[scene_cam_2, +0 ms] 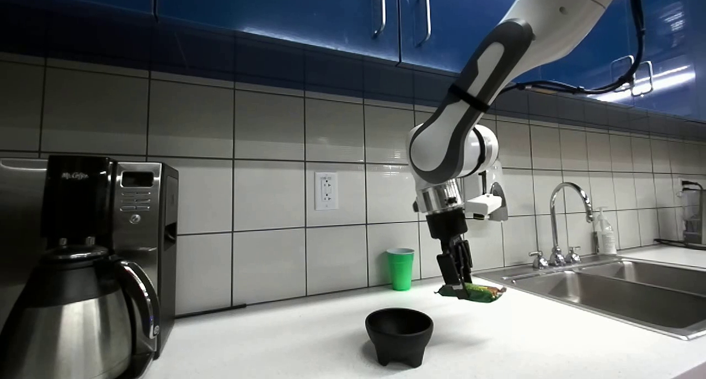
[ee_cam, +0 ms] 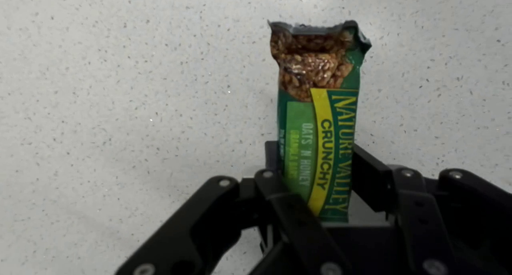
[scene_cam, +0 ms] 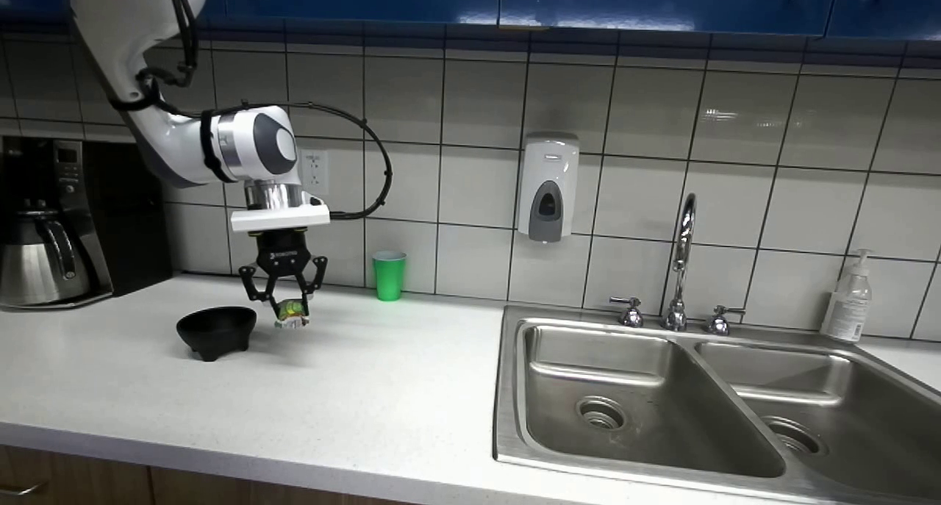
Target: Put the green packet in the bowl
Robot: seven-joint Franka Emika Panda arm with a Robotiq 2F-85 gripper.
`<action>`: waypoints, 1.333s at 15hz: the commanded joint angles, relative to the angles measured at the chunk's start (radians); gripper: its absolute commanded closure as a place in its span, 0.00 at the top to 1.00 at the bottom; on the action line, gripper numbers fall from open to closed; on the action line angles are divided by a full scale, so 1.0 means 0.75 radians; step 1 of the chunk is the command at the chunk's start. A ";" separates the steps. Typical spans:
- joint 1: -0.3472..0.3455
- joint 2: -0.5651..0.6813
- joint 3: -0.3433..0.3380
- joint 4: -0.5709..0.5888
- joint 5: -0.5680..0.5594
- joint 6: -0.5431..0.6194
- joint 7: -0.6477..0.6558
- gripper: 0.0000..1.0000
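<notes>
The green packet is a flat oblong granola bar wrapper with a yellow stripe. My gripper is shut on it and holds it in the air above the counter in both exterior views. The packet lies roughly level, with one end sticking out past the fingers. In the wrist view the packet is pinched by its long sides between the finger pads. The black bowl stands upright on short feet on the counter, beside and apart from the gripper. The bowl is out of the wrist view.
A bright-green cup stands near the tiled wall behind the gripper. A black and steel coffee maker stands past the bowl at the counter's end. A steel double sink with a faucet lies on the opposite side.
</notes>
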 commanded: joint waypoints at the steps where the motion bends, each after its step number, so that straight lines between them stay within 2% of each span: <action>1: 0.005 -0.023 0.033 0.005 -0.012 -0.047 -0.049 0.18; 12: 0.054 -0.044 0.106 -0.022 -0.021 -0.076 -0.132 0.18; 20: 0.109 -0.031 0.149 -0.024 -0.040 -0.061 -0.126 0.18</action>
